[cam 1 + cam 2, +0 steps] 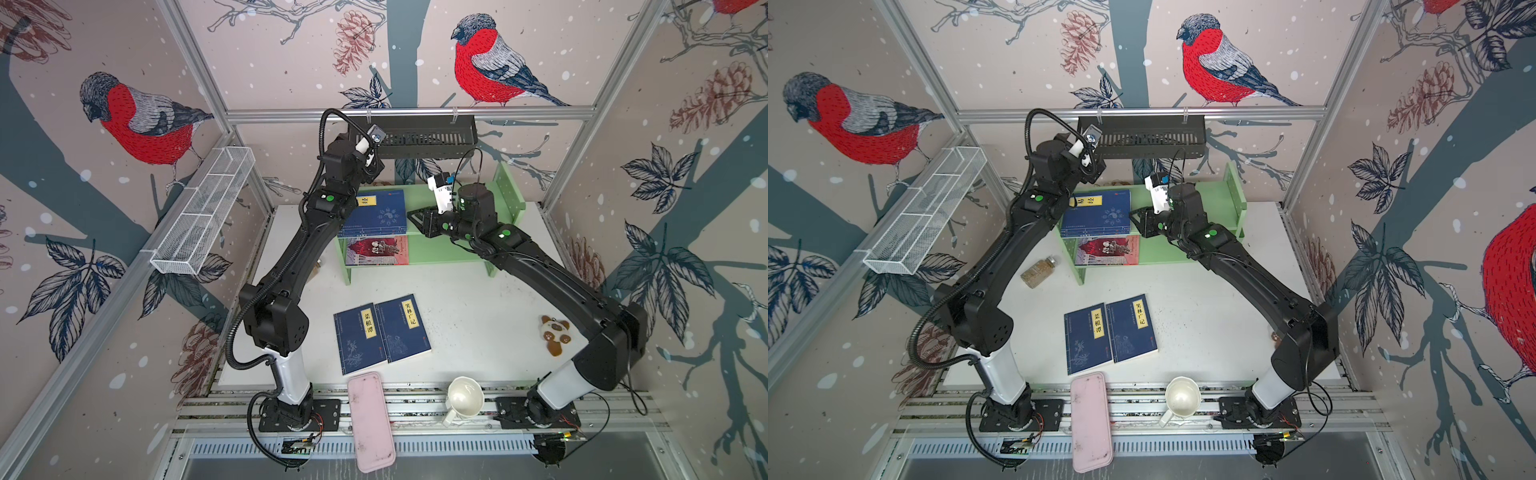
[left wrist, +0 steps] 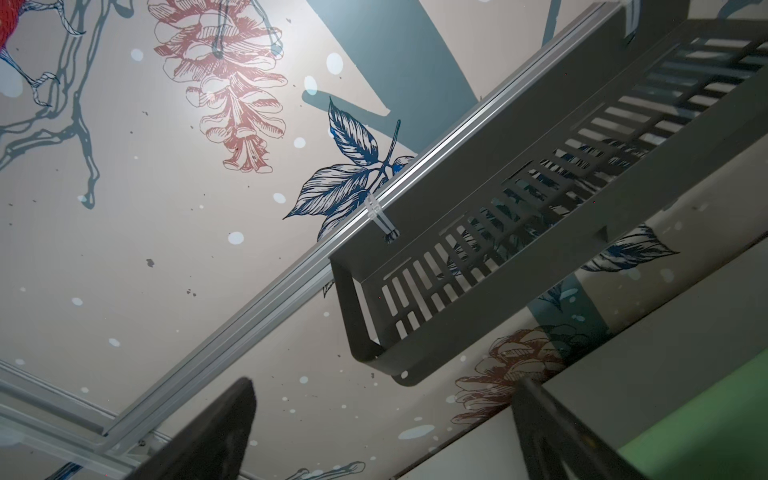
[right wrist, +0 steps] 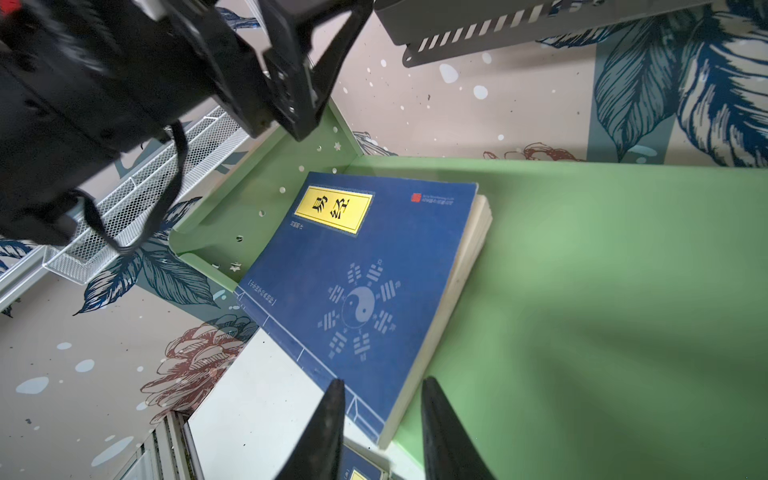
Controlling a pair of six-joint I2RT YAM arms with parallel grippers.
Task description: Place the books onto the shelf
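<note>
Right pincer (image 1: 413, 220) is hovering parted, empty, by the top book (image 1: 376, 214) on the shelf (image 1: 453, 253), left pincer (image 2: 384, 428) gaping, with two books (image 1: 359, 336) on the table (image 1: 478, 316) probably needing fetching next.

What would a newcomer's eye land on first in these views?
First come the big red-breasted bullfinches printed on the walls all round the cell. Then the two black arms arching inward to the light green shelf at the back, where a navy book lies on the top tier and a red-and-grey book below. Two more navy books lie side by side on the white table.
</note>
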